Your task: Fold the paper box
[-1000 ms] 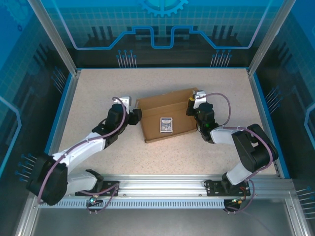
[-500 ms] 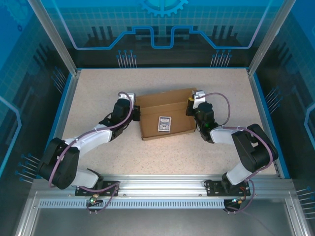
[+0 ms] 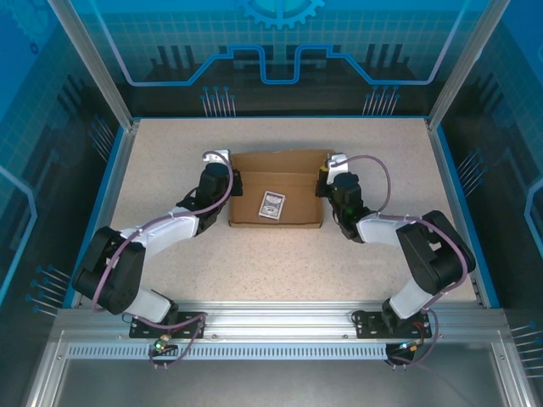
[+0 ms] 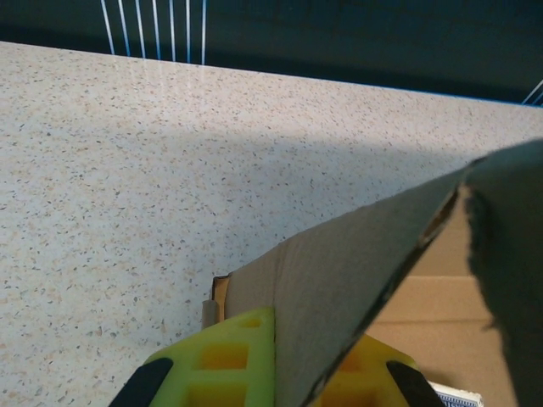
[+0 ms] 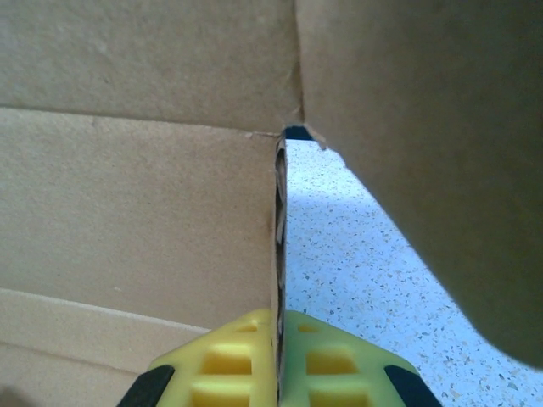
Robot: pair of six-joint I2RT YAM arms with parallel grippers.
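The paper box (image 3: 293, 182) is lying at the middle of the table (image 3: 170, 144), between the two arms, with its long sides running left to right. Its left wall is being pinched by the left gripper (image 3: 232, 183), whose jaws are clenched on the cardboard. In the left wrist view, a raised brown panel (image 4: 339, 263) is being squeezed between the yellow fingers (image 4: 229, 365), and the speckled tabletop is stretching away on the far side. The right wall of the box is being grasped by the right gripper (image 3: 322, 181). In the right wrist view, the thin edge of that wall (image 5: 278, 212) is being clamped between the yellow pads (image 5: 221, 365), which are closed tight on it. There the inner panels of the box are seen to the left of the edge and bare table surface to its right. A small blue-and-white patterned card (image 3: 271, 205) is lying on the floor of the box, just left of centre and slightly tilted.
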